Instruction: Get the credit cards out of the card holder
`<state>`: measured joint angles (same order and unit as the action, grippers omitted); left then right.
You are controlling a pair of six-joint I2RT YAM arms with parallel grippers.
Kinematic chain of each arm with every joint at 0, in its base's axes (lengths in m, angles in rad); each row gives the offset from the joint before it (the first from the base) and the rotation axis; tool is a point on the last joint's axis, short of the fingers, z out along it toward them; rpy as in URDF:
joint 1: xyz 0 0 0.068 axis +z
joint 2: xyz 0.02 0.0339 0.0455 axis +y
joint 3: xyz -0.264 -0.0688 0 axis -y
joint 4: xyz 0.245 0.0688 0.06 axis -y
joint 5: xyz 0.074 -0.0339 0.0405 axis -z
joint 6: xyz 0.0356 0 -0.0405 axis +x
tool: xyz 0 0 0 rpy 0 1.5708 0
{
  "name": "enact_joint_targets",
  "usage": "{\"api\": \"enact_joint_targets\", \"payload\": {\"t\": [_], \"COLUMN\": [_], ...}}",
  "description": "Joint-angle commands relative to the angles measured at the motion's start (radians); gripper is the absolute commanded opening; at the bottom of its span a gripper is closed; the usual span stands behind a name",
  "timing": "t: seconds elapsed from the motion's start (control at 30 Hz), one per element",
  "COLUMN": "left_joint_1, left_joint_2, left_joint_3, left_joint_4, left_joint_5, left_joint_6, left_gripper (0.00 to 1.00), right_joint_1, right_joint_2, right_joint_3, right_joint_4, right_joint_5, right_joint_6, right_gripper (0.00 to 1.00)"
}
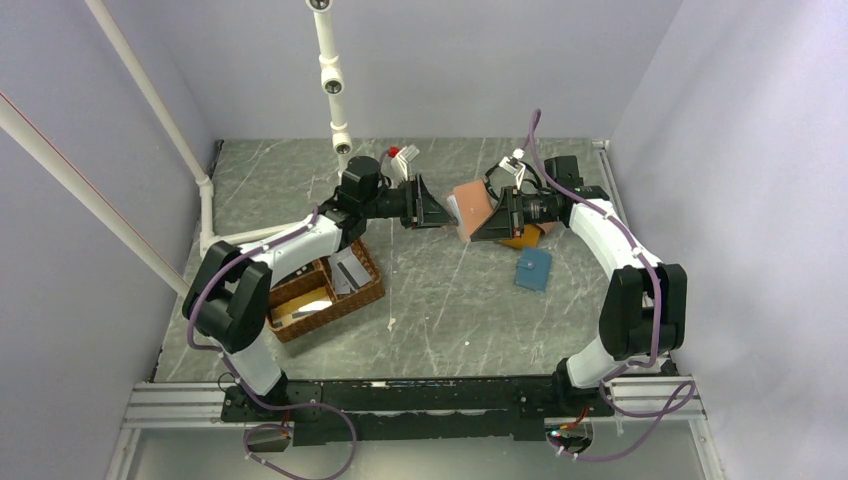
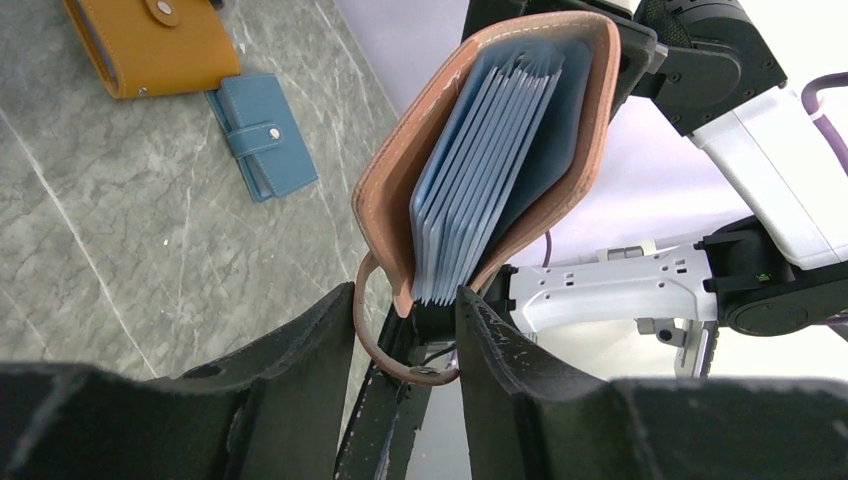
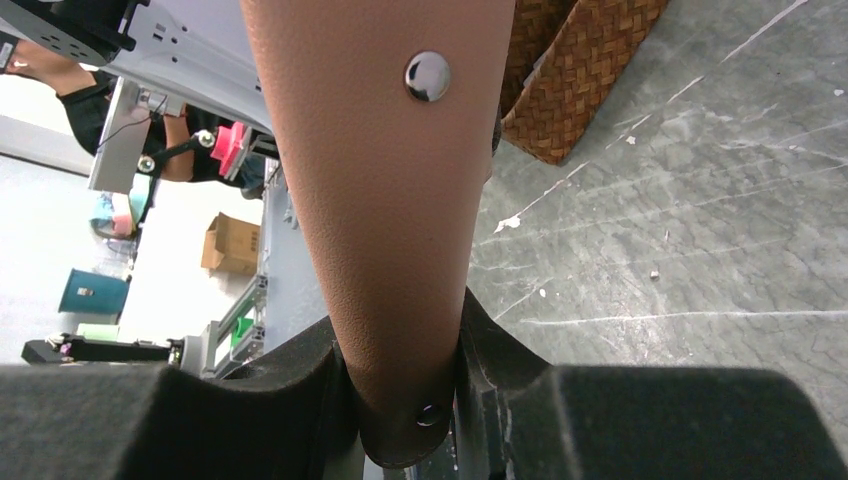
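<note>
Marble-grey tabletop (image 1: 450, 300), lilac walls (image 1: 450, 70); right tool (image 3: 400, 340) pinching card holder (image 3: 380, 200), left tool (image 2: 405, 300) spread.

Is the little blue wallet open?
No, the blue wallet lies folded shut on the table, with its tab snapped across the front.

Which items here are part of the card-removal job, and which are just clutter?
Job:
- card holder, clamped in right gripper
- left gripper, open at its lower end
- credit cards in woven basket

Lying about:
- orange wallet
- teal wallet
</note>
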<state>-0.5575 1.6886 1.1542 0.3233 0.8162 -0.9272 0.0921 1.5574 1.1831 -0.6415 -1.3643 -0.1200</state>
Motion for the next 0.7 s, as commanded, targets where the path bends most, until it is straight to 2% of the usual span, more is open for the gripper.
{"api": "enact_joint_targets", "payload": {"t": [0.0,0.2,0.27,0.33,0.43,0.67], "left_joint_1": [-0.005,-0.005,-0.005,-0.005,-0.005,-0.005], "left_joint_2": [0.006,0.014,0.015,0.02,0.027,0.019], "left_joint_3": [0.02,0.02,0.018,0.019,0.017,0.009], "left_joint_4": [0.011,0.019,0.022,0.036,0.062,0.078], "left_joint_5": [0.038,0.045,0.046,0.055,0.068,0.072], "left_joint_6": [0.025,0.015,0.013,0.007,-0.007,-0.007], "left_gripper": [0.46,0.44,0.39,0.26,0.0,0.0], "right_joint_1": [-0.001,-0.001,-0.002,-0.001,-0.002,-0.003], "right_joint_2": [-0.021,-0.019,-0.02,-0.021,-0.02,-0.018], "right_joint_3": [0.01,0.01,0.01,0.01,0.008,-0.008], "right_joint_4": [0.049,0.049,0.049,0.049,0.048,0.06], "right_joint_5": [-0.068,-0.066,-0.065,-0.063,-0.056,-0.003], "right_joint_6": [-0.009,-0.009,-0.009,-0.01,-0.012,0.0], "right_gripper": [0.0,0.0,0.0,0.0,0.0,0.0]}}
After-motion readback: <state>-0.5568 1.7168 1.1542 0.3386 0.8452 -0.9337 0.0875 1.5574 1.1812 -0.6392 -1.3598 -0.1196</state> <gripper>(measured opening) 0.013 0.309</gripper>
